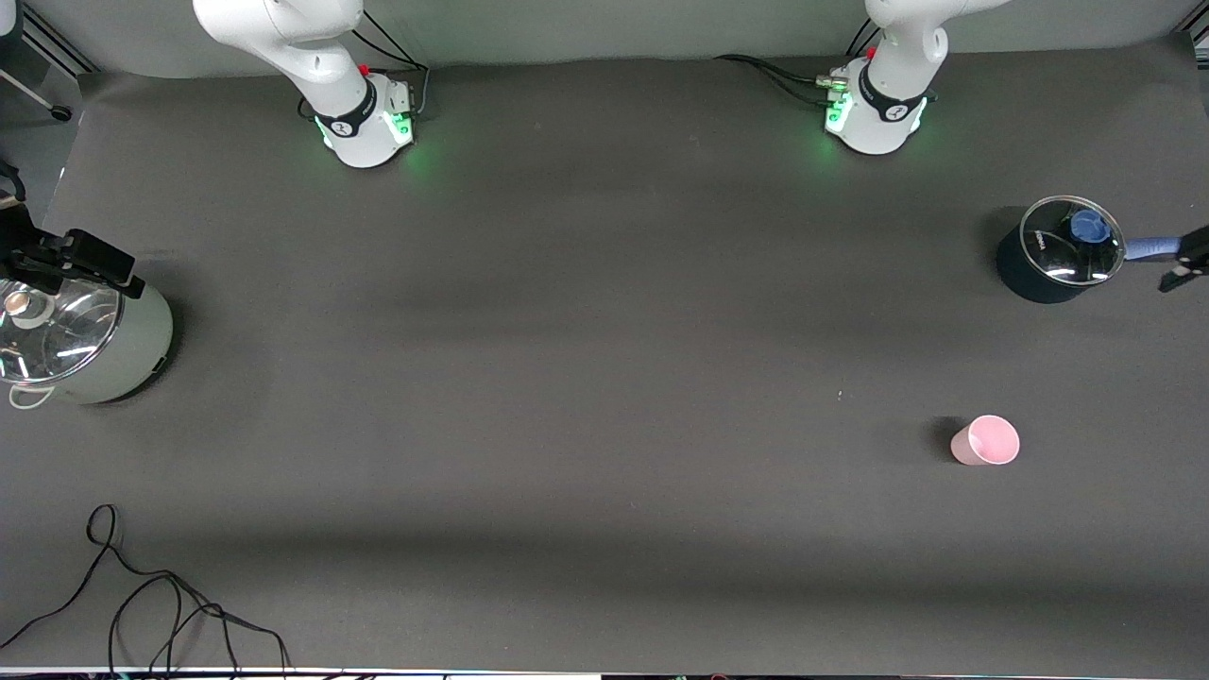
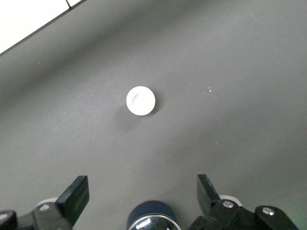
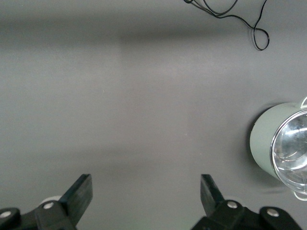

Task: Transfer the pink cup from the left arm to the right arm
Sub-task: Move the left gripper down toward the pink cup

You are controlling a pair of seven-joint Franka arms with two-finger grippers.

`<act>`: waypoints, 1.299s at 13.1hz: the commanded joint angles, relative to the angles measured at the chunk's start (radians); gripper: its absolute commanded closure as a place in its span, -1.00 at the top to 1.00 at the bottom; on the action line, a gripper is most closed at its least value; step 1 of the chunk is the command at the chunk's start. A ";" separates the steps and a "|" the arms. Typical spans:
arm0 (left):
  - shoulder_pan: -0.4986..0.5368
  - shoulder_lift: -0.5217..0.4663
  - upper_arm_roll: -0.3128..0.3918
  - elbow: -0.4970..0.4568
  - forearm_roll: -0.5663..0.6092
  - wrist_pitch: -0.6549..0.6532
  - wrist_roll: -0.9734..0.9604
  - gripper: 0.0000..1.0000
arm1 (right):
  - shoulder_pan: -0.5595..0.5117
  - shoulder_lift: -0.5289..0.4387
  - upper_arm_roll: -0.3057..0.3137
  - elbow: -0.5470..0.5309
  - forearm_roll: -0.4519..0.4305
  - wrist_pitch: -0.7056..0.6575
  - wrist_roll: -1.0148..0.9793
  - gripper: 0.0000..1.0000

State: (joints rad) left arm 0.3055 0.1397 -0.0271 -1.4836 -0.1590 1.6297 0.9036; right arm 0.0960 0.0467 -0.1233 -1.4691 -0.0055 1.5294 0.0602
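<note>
Left wrist view: left gripper (image 2: 143, 196) w/ fingers spread, holding nothing, hangs high over the table (image 2: 240, 72); pink cup (image 2: 140, 100) stands upright ahead of it, apart, prob. lined up for a descent. Right gripper (image 3: 146, 196) also spread & empty, waits up over bare table w/ the green pot (image 3: 283, 143) off to its side.

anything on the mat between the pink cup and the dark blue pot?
Nothing. In the front view, only bare mat lies between the pink cup and the dark blue pot; the left wrist view agrees.
</note>
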 commanded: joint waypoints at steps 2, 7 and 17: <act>0.099 0.127 -0.011 0.064 -0.134 0.010 0.280 1.00 | 0.008 0.013 -0.009 0.026 0.015 -0.017 -0.011 1.00; 0.194 0.293 -0.013 0.077 -0.353 0.010 0.718 1.00 | 0.010 0.013 -0.007 0.021 0.015 -0.022 -0.011 1.00; 0.316 0.648 -0.014 0.074 -0.744 0.058 1.389 1.00 | 0.008 0.012 -0.006 0.021 0.015 -0.037 -0.011 1.00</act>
State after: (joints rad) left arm 0.5965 0.7304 -0.0289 -1.4372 -0.8366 1.6962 2.1908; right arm 0.0976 0.0523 -0.1225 -1.4680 -0.0039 1.5162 0.0602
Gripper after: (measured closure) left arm 0.000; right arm 0.000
